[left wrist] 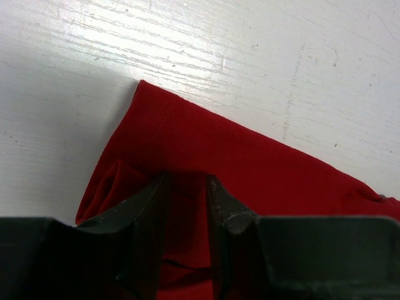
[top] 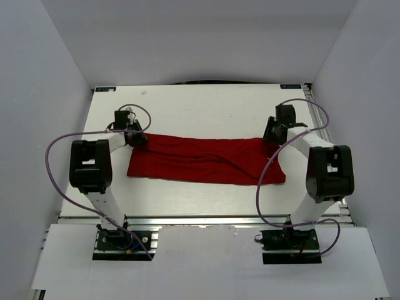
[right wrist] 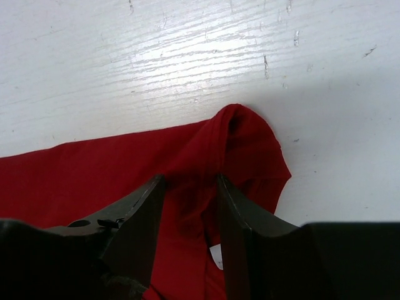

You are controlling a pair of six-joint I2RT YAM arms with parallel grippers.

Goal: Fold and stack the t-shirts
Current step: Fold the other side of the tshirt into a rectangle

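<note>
- So, fold stage as far as I can judge: the red t-shirt (top: 206, 159) lies on the white tabletop (top: 200, 103) as a long, narrow band running left to right, roughly mid-table.
- Left tool (left wrist: 187, 178) sits low at the band's far-left corner. Its fingers are spread partway, with red cloth showing in the gap, and to me it doesn't look pinched.
- Right tool (right wrist: 190, 178) is at the far-right corner and looks much the same: fingers apart, straddling the fabric, with a little hump of cloth bunched just past the tips.
- My guess at the step: the lengthwise fold looks done and the short crosswise folds aren't made yet.
- Next move, I reckon: one end has to be carried over the other. That needs a proper bite through all the layers at a corner, lifted evenly so the band doesn't slide or fall open. That hump on the right probably wants flattening too.
- Head count: one t-shirt, two tools, one tabletop. With one shirt in view, there's nothing to stack it on yet.
</note>
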